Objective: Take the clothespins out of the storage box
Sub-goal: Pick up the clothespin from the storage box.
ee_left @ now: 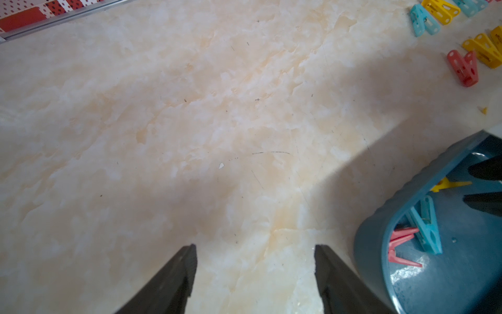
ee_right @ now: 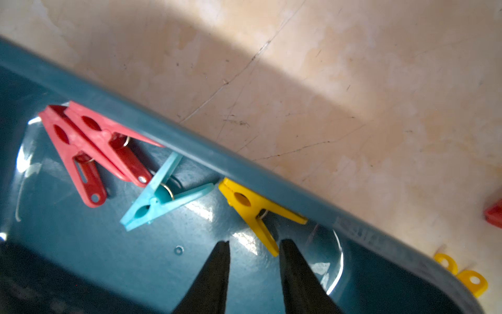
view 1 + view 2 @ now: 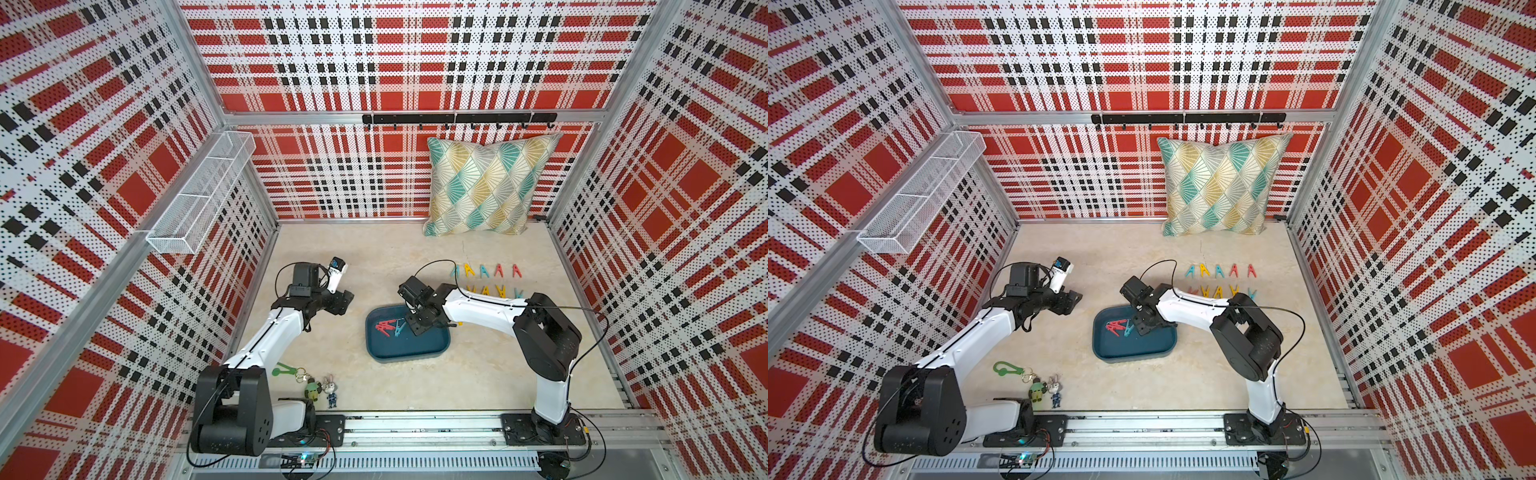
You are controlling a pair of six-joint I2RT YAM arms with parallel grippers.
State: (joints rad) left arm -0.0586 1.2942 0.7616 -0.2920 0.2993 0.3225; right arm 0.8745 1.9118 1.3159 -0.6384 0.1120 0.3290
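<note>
Surface: your marble-look surface [image 3: 374, 257] carries two tidy rows of clothespins [image 3: 484, 271] on the right arm's side, apart from the storage box [image 3: 409, 360], probably spaced so none overlap.
Storage box: two red clothespins [image 2: 81, 146], a blue clothespin [image 2: 160, 195] and a yellow clothespin [image 2: 255, 209] lie along one wall.
Right end effector [image 2: 254, 242]: released, jaws parted inside the box, one tip just beside the yellow clothespin's leg, likely your next pick.
Left end effector [image 1: 255, 246]: released, empty, over bare surface beside the box, seemingly parked clear.
</note>
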